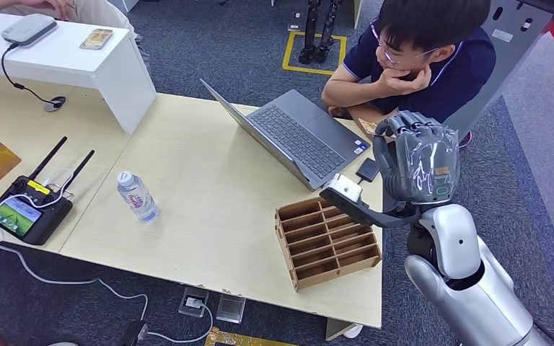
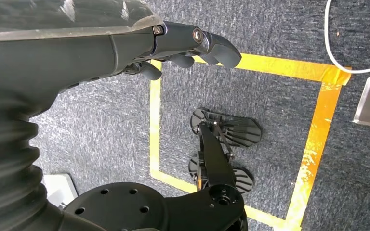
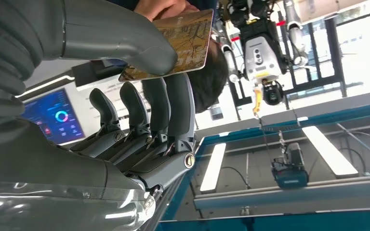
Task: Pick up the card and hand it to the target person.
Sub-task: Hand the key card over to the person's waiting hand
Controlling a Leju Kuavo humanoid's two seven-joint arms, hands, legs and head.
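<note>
Card (image 3: 173, 41) is pinched in the right hand (image 3: 144, 96): grey thumb on one face, dark fingers (image 3: 180, 108) on the other, a brown patterned card with pale lettering. A person's fingers show behind its far edge in the right wrist view, but only the robot holds it. In the head view the right hand (image 1: 415, 162) is raised over the table's far right corner, just in front of the seated person (image 1: 422, 54) in a dark polo, who leans chin on one hand; the card (image 1: 369, 127) shows as a brown sliver between the hand and the person's forearm. Left hand (image 2: 183, 48) hangs over blue carpet marked with a yellow tape square (image 2: 318, 120), fingers loosely curled, holding nothing. On the light wood table (image 1: 209, 187): an open grey laptop (image 1: 296, 137) at the far edge in front of the person, a slotted wooden card rack (image 1: 328, 241) near the front right corner, a small black object (image 1: 367, 170) between laptop and hand, a water bottle (image 1: 138, 196) standing mid-table, a black handheld controller with two antennas (image 1: 32, 205) at the left edge. A white riser shelf (image 1: 65, 54) at far left carries a grey device (image 1: 27, 29) and a second card (image 1: 96, 39).
</note>
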